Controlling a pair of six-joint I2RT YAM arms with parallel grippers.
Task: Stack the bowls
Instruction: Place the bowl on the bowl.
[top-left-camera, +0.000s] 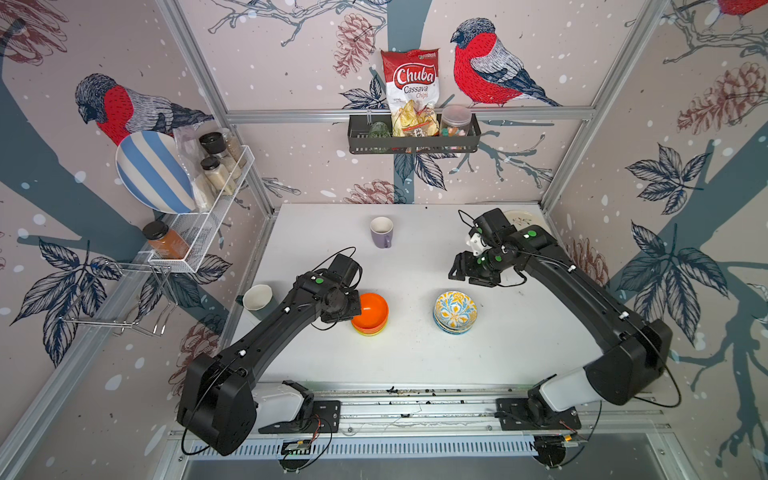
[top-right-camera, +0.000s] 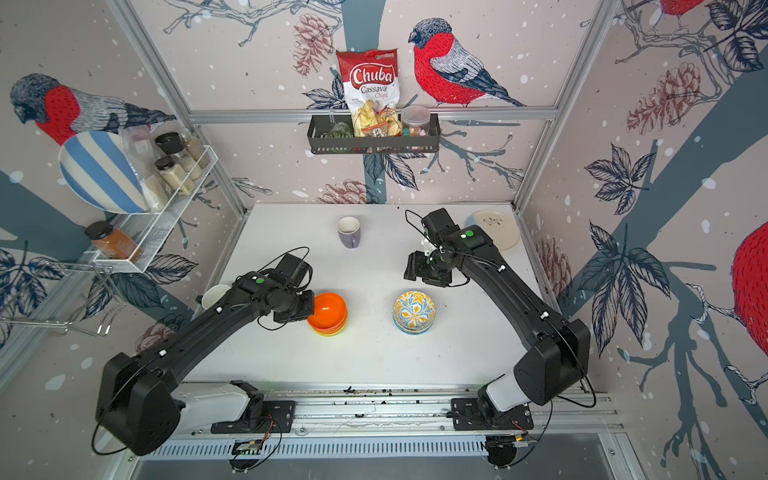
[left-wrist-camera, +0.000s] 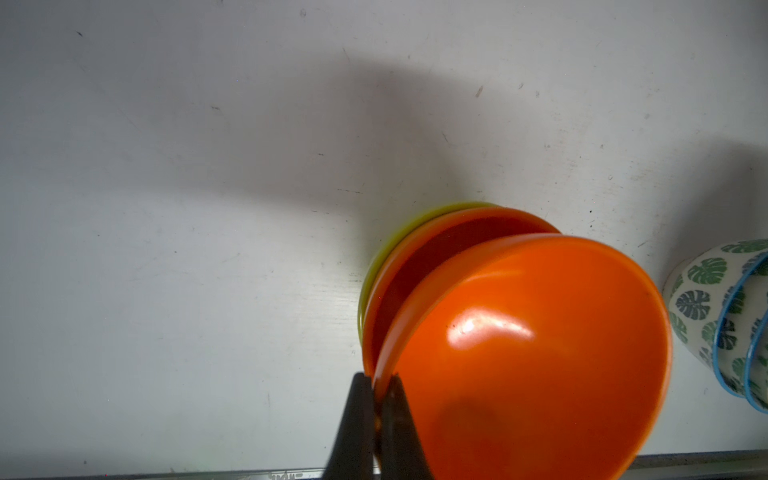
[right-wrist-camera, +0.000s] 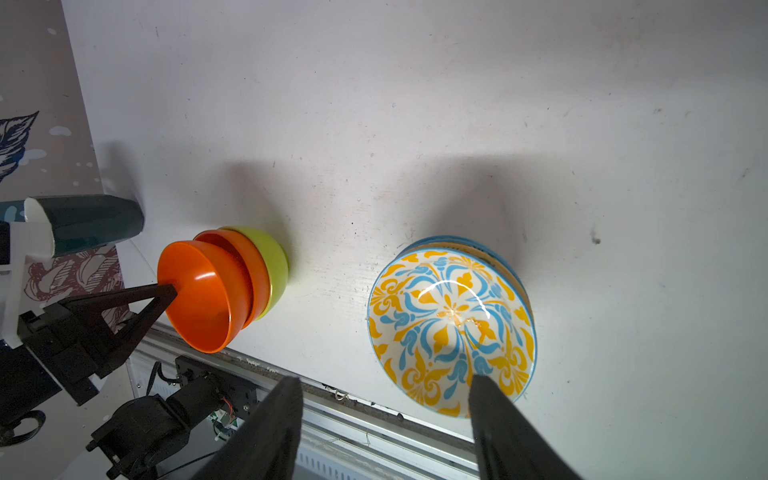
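The white surface (top-left-camera: 415, 357) carries two piles of bowls. The larger one, toward 3 o'clock, is topped by a floral bowl (top-left-camera: 456, 311), glossy, with yellow and blue patterning on white. Lower in that pile are leaf-print bowls (left-wrist-camera: 723, 316) with blue rims. The right fingers (right-wrist-camera: 507, 436) hang spread and empty at the pile's 12 o'clock, clear of it.

At 9 o'clock from there is the smaller pile. A lime green bowl (right-wrist-camera: 276, 266) sits at the bottom with an orange bowl (right-wrist-camera: 253, 274) seated in it. Above them the shiny top orange bowl (top-left-camera: 372, 309) is tilted, its 9 o'clock rim higher. The left fingers (left-wrist-camera: 361, 411) are clenched on that rim, one inside and one outside.
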